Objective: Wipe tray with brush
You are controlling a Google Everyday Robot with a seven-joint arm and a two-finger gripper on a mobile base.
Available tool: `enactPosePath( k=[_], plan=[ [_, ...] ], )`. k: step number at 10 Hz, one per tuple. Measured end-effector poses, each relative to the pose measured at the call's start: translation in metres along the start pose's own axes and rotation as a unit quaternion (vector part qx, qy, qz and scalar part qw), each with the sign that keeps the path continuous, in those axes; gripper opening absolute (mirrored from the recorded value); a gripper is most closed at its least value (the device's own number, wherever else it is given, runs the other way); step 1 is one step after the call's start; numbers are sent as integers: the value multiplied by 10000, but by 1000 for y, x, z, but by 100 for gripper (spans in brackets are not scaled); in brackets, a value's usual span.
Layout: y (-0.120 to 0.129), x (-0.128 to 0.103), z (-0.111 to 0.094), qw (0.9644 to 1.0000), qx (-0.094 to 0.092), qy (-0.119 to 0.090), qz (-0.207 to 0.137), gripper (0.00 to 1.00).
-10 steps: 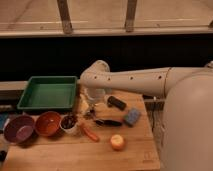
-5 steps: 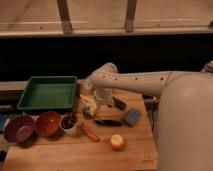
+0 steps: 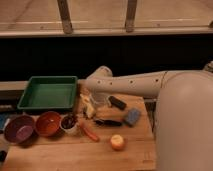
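The robot's white arm [image 3: 135,85] is seen stretched from the right across a wooden table [image 3: 55,155]. The gripper [image 3: 101,102] is lowered near the table's middle, just right of a pale yellow item [image 3: 89,106]; whether anything is clasped cannot be told. The green tray [image 3: 47,94], shallow with a raised rim, is set at the back left. In front of it, a purple bowl [image 3: 20,129], an orange bowl [image 3: 48,123] and a small cup [image 3: 68,123] are lined up. A blue-grey sponge [image 3: 132,117], a black block [image 3: 117,102], a round fruit [image 3: 118,142] and an orange stick-like item [image 3: 90,132] are scattered nearby. The brush [image 3: 107,122], slim and dark, is laid flat just in front of the gripper, between cup and sponge.
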Motion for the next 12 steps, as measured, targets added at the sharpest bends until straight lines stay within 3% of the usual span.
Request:
enactPosePath(
  k=[2, 4, 7, 9, 12],
  plan=[
    [6, -10, -30, 9999, 68, -49, -129, 74],
    [6, -11, -42, 9998, 75, 20, -173, 74],
    [11, -11, -24, 9996, -35, 179, -232, 74],
    [15, -8, 8, 9992, -178, 272, -226, 74],
    [14, -8, 10, 9993, -176, 264, -212, 74]
  ],
)
